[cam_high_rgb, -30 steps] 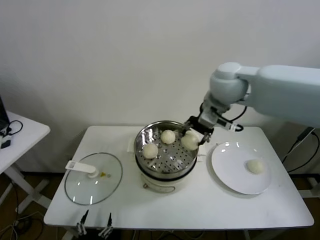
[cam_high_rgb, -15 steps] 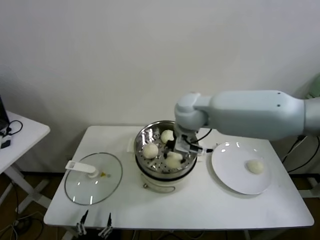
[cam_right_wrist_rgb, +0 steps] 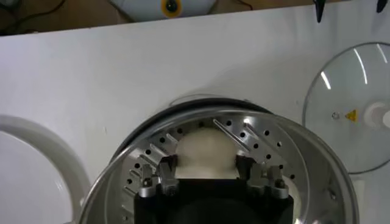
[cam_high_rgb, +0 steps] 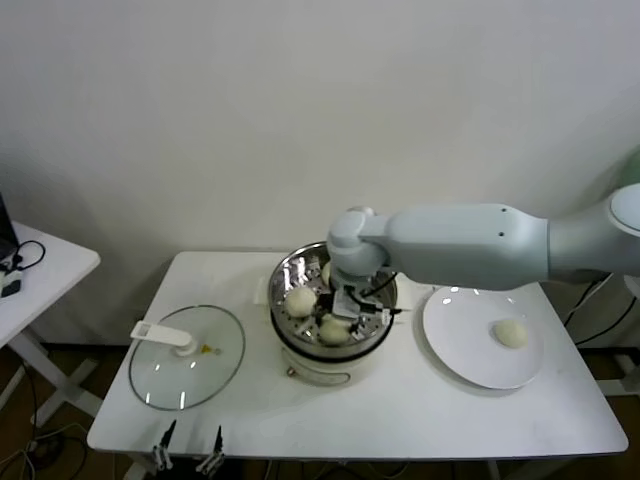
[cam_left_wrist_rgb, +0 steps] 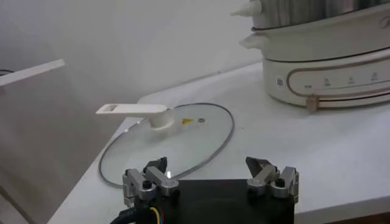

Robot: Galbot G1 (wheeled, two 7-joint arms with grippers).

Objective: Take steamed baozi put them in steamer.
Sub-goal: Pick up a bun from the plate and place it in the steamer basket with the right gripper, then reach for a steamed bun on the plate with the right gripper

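Right now my right gripper [cam_high_rgb: 341, 313] is down inside the steamer [cam_high_rgb: 290, 266], which sits on its cream cooker base [cam_high_rgb: 320, 373] in the middle of the white table [cam_high_rgb: 400, 412]. In the right wrist view its two fingers [cam_right_wrist_rgb: 168, 165] are opening on either side of a baozi [cam_right_wrist_rgb: 208, 148], so I am letting go of that bun while its underside sits on the perforated floor.

I count four baozi in all. Three are in the steamer:
- the baozi between my fingers at the near side of the basket
- a free baozi [cam_high_rgb: 300, 300] just to its left, touching nothing of mine
- a far baozi [cam_high_rgb: 326, 272], of which only a sliver shows past my arm

The fourth, the plate baozi [cam_high_rgb: 511, 334], lies alone on the one white plate [cam_high_rgb: 458, 345] to the right of the cooker, well apart from the steamer.

One glass lid [cam_high_rgb: 186, 372] with a white handle lies flat on the table to the left of the cooker. My left gripper [cam_left_wrist_rgb: 210, 175] is parked at the near table edge just beside that lid, its fingers spread wide with nothing between them.
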